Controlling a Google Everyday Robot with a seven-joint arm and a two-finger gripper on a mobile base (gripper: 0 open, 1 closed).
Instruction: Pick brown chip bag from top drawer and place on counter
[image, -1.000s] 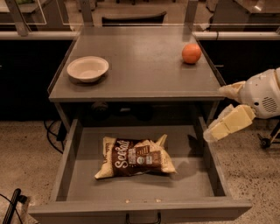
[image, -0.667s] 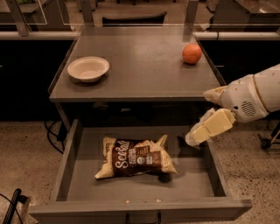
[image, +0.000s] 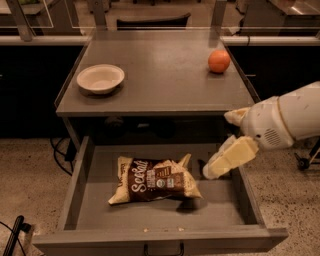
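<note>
Brown chip bag (image: 155, 181) flat in open top drawer (image: 100, 212); counter (image: 165, 75) above; gripper (image: 212, 171) over drawer's right side.

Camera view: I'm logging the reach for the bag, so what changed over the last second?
The tool has swung left and lower from the right side. It is now over the right part of the open top drawer, close beside the brown chip bag, with nothing taken hold of. The bag, and the bowl and orange on the counter, have not moved.
</note>
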